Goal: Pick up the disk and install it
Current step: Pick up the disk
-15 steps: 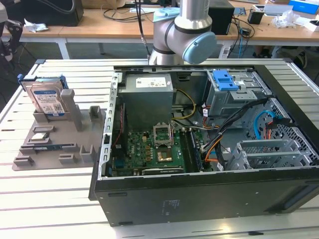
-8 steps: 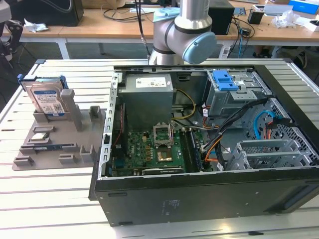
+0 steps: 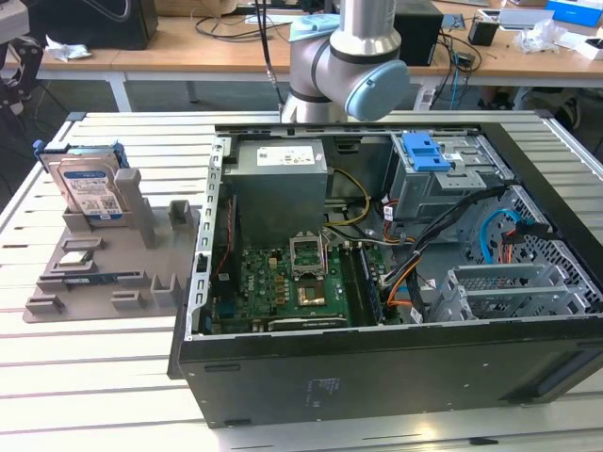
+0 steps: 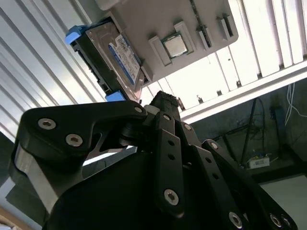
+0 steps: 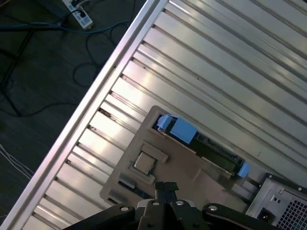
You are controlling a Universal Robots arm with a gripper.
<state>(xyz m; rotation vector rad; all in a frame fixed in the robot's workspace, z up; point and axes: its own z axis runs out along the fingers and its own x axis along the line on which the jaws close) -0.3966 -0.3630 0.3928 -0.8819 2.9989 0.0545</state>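
The disk (image 3: 89, 188) stands on edge in the grey holder (image 3: 132, 266); the hand (image 5: 166, 187) hangs clear, pinched narrow, empty.

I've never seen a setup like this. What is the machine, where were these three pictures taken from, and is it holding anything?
It is one silver-and-blue robot arm at a slatted metal table. The exterior view looks from off the arm; both wrist views ride on it, looking past its black tool. On the table lie an open black computer case and a grey plastic holder tray. The silver hard drive in a blue bracket, the disk, stands on edge in that tray, not held.
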